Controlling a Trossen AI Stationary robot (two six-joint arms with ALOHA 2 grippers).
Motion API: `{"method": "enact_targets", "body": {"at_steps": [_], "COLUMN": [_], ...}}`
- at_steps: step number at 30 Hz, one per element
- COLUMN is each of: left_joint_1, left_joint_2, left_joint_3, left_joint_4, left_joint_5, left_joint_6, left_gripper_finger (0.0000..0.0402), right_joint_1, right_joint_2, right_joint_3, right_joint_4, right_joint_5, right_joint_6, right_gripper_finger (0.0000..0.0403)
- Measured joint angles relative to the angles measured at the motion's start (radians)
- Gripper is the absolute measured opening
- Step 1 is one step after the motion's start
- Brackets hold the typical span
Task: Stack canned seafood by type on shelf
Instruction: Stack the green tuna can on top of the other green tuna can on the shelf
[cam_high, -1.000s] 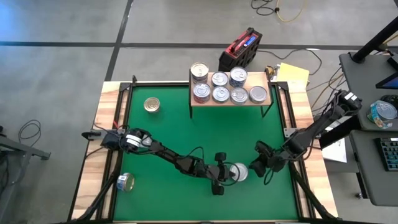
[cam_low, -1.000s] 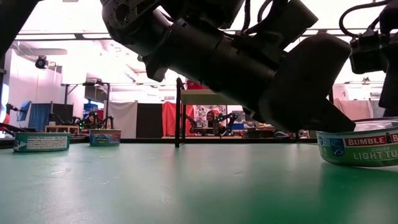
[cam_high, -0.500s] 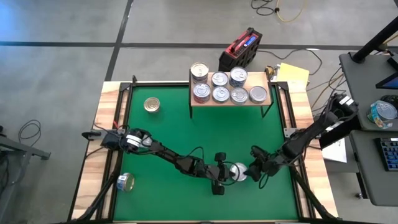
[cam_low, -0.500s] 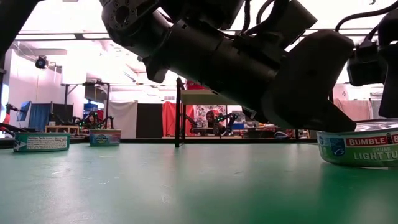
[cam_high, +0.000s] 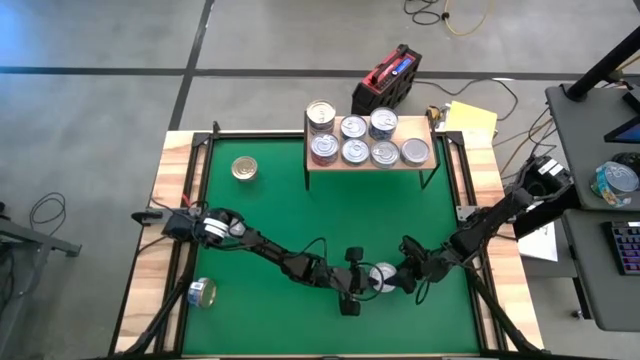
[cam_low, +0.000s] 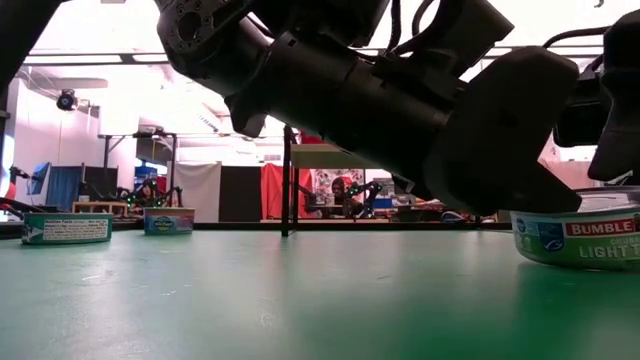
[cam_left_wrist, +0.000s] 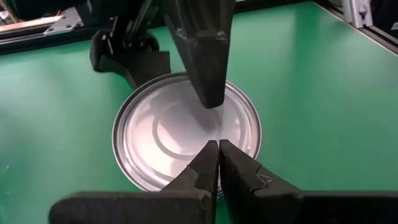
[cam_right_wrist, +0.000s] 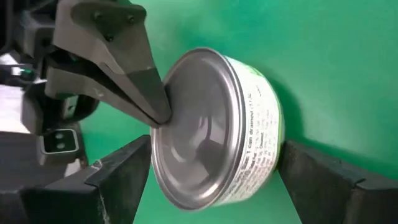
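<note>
On the counter (cam_high: 330, 190), a green mat in a wooden border, everything of moment sits in relation to two sets of fingers meeting at the near middle. The shelf (cam_high: 368, 163) stands well away from both, at the far edge, already carrying a row of tins (cam_high: 357, 140), so it reads as the destination and the loose cans as what is left to bring. The left gripper (cam_high: 352, 283) has its fingers pressed fully together, holding nothing; their closed tips rest down on the silver lid of one can (cam_left_wrist: 186, 134), which I judge is meant to pin it flat and stop it sliding. The right gripper (cam_high: 400, 279) comes at that same can from the opposite side with its fingers spread wide, one on each side of the can's wall (cam_right_wrist: 249, 130), near it but not yet closed on it, so the can stands on the mat between them, unheld. Spread that far, the fingers look set to close round the rim next, and the pinning tip would then have to lift clear. Far from either set of fingers, a gold-topped can (cam_high: 244, 169) waits near the mat's far left, and a smaller bluish can (cam_high: 201, 293) lies just inside the left border.
</note>
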Motion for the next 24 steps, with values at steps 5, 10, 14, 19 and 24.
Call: {"method": "enact_targets", "body": {"at_steps": [5, 10, 14, 19, 24], "left_joint_1": [-0.001, -0.001, -0.002, -0.004, -0.007], "left_joint_2": [0.001, 0.002, 0.004, -0.005, -0.033], "left_joint_3": [-0.001, -0.001, -0.002, -0.002, -0.003], "left_joint_4": [0.023, 0.064, 0.089, 0.085, 0.055], "left_joint_5": [0.001, 0.002, 0.007, 0.021, 0.002], "left_joint_6": [0.011, 0.024, 0.027, 0.036, 0.114], "left_gripper_finger": [0.0000, 0.0000, 0.0005, 0.0031, 0.0072], "right_joint_1": [0.000, -0.001, -0.001, -0.001, -0.002], "right_joint_2": [0.020, 0.016, 0.014, 0.008, -0.023], "right_joint_3": [-0.028, -0.034, -0.035, -0.032, -0.033], "right_joint_4": [0.092, 0.096, 0.095, 0.115, 0.086], "right_joint_5": [0.014, 0.027, 0.033, 0.039, 0.043], "right_joint_6": [-0.013, -0.017, -0.026, -0.044, -0.085], "right_gripper_finger": [0.0310, 0.0268, 0.0200, 0.0131, 0.0131]}}
